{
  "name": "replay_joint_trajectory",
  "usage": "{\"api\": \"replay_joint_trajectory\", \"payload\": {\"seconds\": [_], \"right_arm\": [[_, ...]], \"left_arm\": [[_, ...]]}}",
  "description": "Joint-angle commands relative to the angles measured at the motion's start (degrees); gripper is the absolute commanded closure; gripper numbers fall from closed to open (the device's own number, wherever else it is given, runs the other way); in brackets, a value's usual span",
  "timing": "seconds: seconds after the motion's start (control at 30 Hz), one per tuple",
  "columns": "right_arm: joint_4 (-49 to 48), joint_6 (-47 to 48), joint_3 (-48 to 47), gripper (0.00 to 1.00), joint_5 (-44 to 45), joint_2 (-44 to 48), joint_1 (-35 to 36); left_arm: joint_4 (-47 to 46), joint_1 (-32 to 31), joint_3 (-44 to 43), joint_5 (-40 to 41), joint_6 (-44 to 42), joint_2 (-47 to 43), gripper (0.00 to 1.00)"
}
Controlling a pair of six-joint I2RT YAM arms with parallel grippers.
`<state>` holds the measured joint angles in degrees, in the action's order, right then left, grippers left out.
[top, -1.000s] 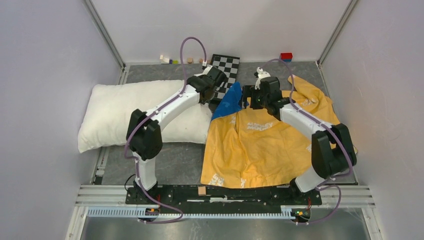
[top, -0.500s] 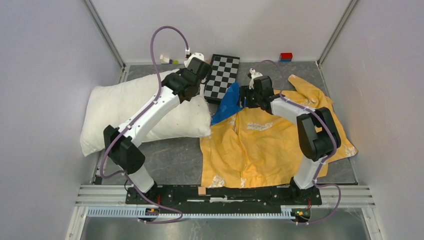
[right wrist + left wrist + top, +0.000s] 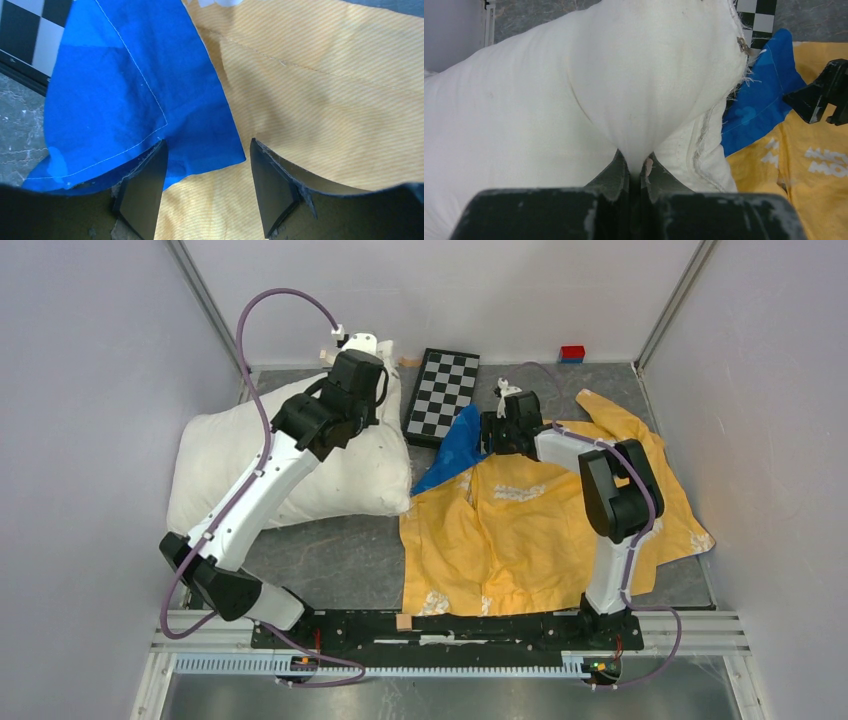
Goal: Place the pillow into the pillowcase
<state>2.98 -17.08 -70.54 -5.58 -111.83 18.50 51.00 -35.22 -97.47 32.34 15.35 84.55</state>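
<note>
The off-white pillow (image 3: 290, 455) lies at the left of the table. My left gripper (image 3: 365, 390) is at its far right corner, shut on a bunched fold of pillow fabric (image 3: 635, 160) that fills the left wrist view (image 3: 574, 75). The orange-yellow pillowcase (image 3: 530, 530) with white lettering lies spread flat at the right. My right gripper (image 3: 487, 432) hovers at its far left edge, open and empty (image 3: 207, 142), one finger over a blue cloth (image 3: 125, 75), the other over the pillowcase (image 3: 325, 75).
The blue cloth (image 3: 455, 445) lies between pillow and pillowcase, overlapping the pillowcase's corner. A checkerboard (image 3: 443, 390) sits behind it. A red block (image 3: 572, 353) is at the back wall. A small wooden block (image 3: 404, 621) rests on the base rail. Walls enclose three sides.
My left arm has swung left and toward the back, pulling the pillow's right end up and away from the pillowcase. My right gripper has come down over the blue cloth.
</note>
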Motion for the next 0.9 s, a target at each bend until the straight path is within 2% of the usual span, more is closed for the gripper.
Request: {"api": "replay_joint_trajectory", "payload": {"seconds": [0.0,0.1,0.2,0.27,0.4,0.67,0.87], "right_arm": [[-2.10,0.12,-2.53,0.35,-0.97,-1.48,-0.13],[-2.41,-0.61,-2.30,0.42,-1.70,-0.90,-0.14],[-1.93,-1.28,-2.51,0.56,-1.93,0.38,-0.02],[-1.53,-1.55,-2.85,0.68,-1.77,1.49,0.32],[1.25,-1.98,-5.30,1.00,-1.71,2.77,1.45],[1.82,-8.26,-10.44,1.00,-2.15,6.99,7.79],[-2.16,-15.54,-24.13,1.00,-1.74,-3.05,11.51]], "left_arm": [[-3.38,-0.02,0.21,-1.39,-0.15,-3.74,0.98],[-3.37,-0.02,0.61,-1.99,-0.15,-4.99,0.97],[-3.39,-0.04,1.26,-2.70,-0.15,-6.23,0.98],[-3.37,-0.05,1.79,-3.18,-0.15,-7.07,0.98],[-3.45,-0.02,3.27,-5.26,-0.15,-8.94,0.98],[-4.22,-0.15,7.60,-11.70,0.51,-13.20,0.98],[-6.37,-0.28,11.66,-17.66,2.26,-17.04,0.98]]}}
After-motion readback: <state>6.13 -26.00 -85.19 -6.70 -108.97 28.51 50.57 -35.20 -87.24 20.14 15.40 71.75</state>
